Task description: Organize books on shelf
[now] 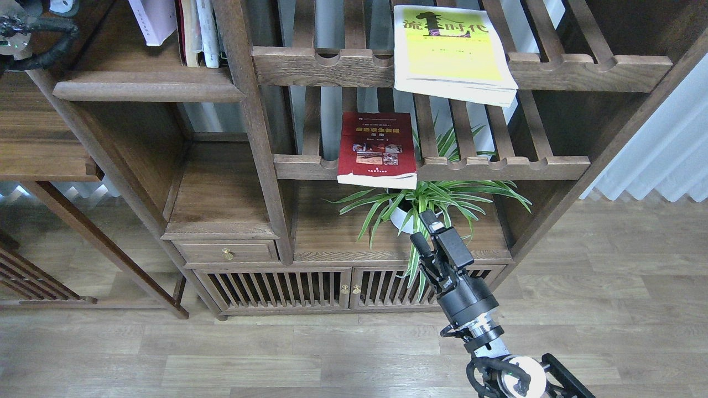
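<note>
The pale lavender-white book (154, 19) is held upright by my left gripper just above the solid dark-brown shelf (149, 88) at the top left, next to a few upright books (199, 33); its top is cut off by the view's edge. Only a cabled part of my left arm (27, 38) shows in the top left corner, and its gripper is out of view. The yellow-green book (451, 52) lies flat on the upper slatted rack. The dark red book (378, 148) lies flat on the lower slatted rack. My right gripper (423, 229) is low, in front of the plant, open and empty.
A potted spider plant (426, 202) stands on the cabinet top under the red book. The upper slatted rack (586, 72) and the lower slatted rack (498, 166) have scalloped front rails. A small drawer (227, 251) and slatted cabinet doors (310, 287) are below. A white curtain (658, 155) hangs at the right.
</note>
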Controlling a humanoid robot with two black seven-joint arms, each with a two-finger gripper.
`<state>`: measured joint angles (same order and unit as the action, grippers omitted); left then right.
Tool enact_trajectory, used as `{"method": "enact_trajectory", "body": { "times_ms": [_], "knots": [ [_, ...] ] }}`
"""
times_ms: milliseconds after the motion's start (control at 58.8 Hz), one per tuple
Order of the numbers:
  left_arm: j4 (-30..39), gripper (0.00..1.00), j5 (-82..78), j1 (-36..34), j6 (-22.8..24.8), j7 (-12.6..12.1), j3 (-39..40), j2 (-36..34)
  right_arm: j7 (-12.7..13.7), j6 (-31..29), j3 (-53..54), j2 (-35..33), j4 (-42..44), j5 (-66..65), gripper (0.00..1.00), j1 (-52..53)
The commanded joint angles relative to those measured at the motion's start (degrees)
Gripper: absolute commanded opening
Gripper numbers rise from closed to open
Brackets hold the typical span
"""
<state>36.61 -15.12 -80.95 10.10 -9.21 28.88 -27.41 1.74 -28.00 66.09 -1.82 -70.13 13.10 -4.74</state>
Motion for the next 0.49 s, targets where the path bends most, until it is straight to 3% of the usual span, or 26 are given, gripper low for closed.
{"method": "enact_trajectory", "body": {
  "times_ms": [0,85,153,476],
  "knots": [
    [0.04,0.18,-0.09,-0.08,-0.17,0.07,-0.22,-0.02,0.02,0.0,0.01,-0.03,0.0,0.09,0.92,0.0],
    [-0.05,0.39,-2.1,-0.17,-1.13,0.16,-0.22,0.07,0.02,0.0,-0.08,-0.03,0.0,0.09,0.93,-0.09],
    [0.04,0.47,-4.65,-0.35,-2.01,0.25,0.21,0.16,0.02,0.0,-0.08,-0.03,0.0,0.09,0.93,-0.09],
    [0.66,0.53,-4.92,-3.07,-2.54,0.25,0.66,0.78,0.02,0.0,-0.34,-0.12,0.0,0.09,0.93,0.0]
  ]
}}
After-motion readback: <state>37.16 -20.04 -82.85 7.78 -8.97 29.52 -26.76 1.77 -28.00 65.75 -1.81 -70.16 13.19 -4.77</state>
